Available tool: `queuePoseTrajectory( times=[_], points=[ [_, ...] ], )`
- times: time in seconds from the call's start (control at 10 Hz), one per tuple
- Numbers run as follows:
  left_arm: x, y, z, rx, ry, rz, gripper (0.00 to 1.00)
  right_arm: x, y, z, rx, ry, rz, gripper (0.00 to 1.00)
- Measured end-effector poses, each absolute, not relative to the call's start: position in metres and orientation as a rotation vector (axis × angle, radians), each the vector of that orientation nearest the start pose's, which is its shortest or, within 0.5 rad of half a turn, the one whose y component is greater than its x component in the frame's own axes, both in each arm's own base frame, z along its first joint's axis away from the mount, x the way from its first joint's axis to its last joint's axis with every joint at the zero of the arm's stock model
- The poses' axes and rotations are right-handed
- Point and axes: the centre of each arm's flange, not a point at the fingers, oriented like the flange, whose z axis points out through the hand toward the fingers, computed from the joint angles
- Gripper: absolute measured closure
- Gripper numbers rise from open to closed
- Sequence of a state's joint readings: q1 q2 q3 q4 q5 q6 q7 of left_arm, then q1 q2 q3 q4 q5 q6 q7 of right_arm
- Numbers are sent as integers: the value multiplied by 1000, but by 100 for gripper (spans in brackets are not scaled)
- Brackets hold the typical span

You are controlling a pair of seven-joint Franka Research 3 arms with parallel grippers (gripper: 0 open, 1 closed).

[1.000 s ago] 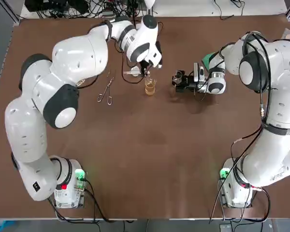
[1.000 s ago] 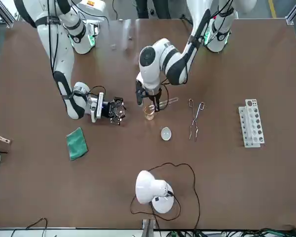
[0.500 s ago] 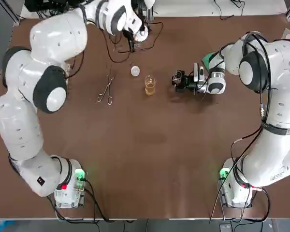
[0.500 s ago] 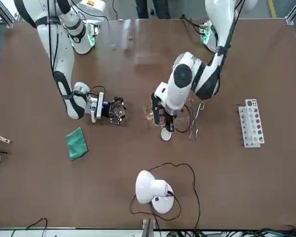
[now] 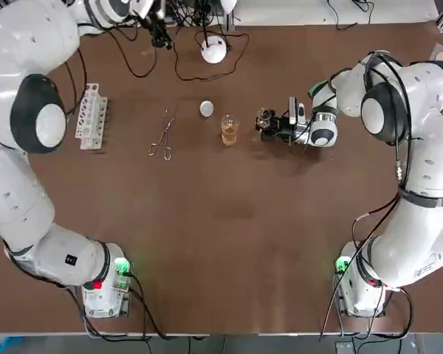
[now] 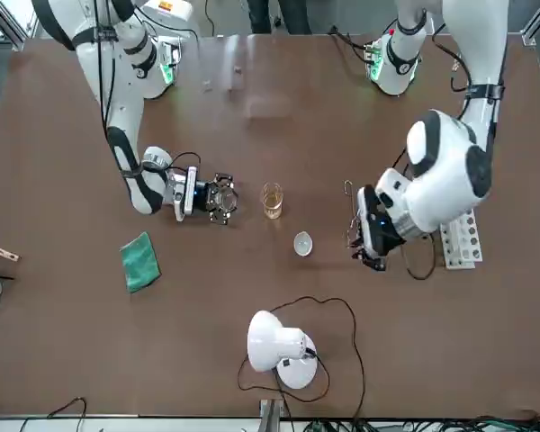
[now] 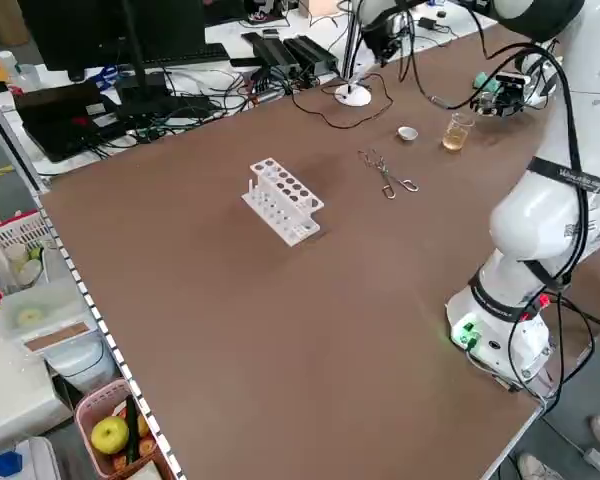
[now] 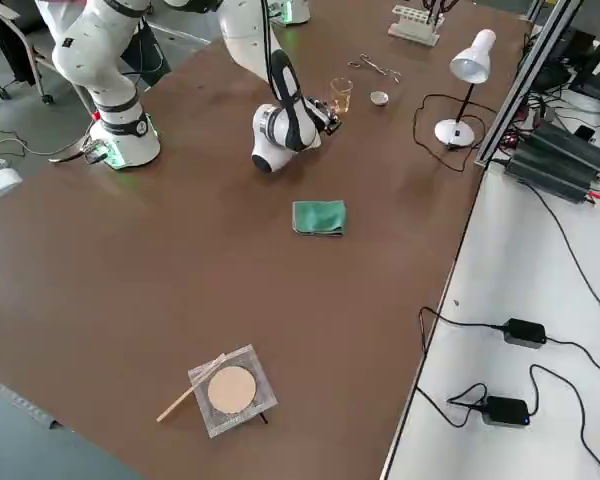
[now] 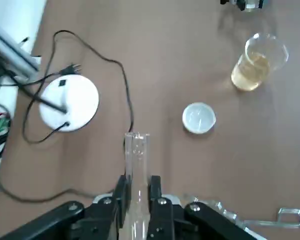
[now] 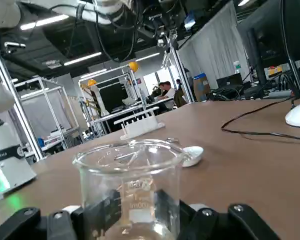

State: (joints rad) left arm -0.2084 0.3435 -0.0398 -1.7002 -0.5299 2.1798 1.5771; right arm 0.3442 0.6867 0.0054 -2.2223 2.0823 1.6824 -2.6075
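Your left gripper [image 9: 137,186] swung far away from cup [image 5: 229,130], jaws pinching glass tube [image 9: 136,149]. Right gripper [image 5: 266,125] just beside cup, jaws clamping glass jar [image 10: 130,187].

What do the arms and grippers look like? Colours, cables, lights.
Left arm and right arm: glossy white rounded shells, dark grey joint bands, green light at each base. Black cables run along the right arm. Left gripper and right gripper: black fingers.

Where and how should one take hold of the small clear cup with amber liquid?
Probably grip the side wall of the small clear cup of amber liquid at mid-height, horizontally, coming from the robot's near side. It stands upright, open-topped and part full; the right gripper with its small glass beaker crowds one flank.
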Motion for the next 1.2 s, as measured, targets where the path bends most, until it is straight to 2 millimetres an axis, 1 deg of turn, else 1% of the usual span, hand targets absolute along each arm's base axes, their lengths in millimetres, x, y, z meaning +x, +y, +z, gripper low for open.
queuePoseTrajectory(
  times=[0.1,0.2,0.3,0.5,0.6,0.7,0.8,0.9,1.0,1.1,1.2],
  points=[
    [643,-139,406,-2396,2384,-745,79,442,259,88,-1459,-821,-1078,61],
    [638,-99,402,-2389,2435,-813,79,446,267,98,-1473,-801,-1069,61],
    [630,-57,402,-2391,2491,-878,79,451,276,115,-1485,-788,-1058,61],
    [606,27,402,-2421,2590,-1011,79,455,293,148,-1522,-749,-1027,61],
    [595,65,398,-2433,2611,-1099,79,456,298,159,-1535,-731,-1015,61],
    [585,96,392,-2430,2604,-1216,79,453,305,167,-1543,-706,-1009,61],
    [578,122,386,-2433,2574,-1372,79,446,315,169,-1547,-670,-1004,61],
    [570,145,377,-2448,2534,-1537,79,434,330,168,-1552,-633,-999,61],
    [563,165,364,-2465,2513,-1659,79,420,344,166,-1563,-604,-988,61],
    [558,178,349,-2485,2512,-1739,79,410,355,164,-1577,-579,-973,61],
    [557,185,334,-2498,2515,-1797,79,405,361,163,-1586,-552,-961,61]
  ],
)
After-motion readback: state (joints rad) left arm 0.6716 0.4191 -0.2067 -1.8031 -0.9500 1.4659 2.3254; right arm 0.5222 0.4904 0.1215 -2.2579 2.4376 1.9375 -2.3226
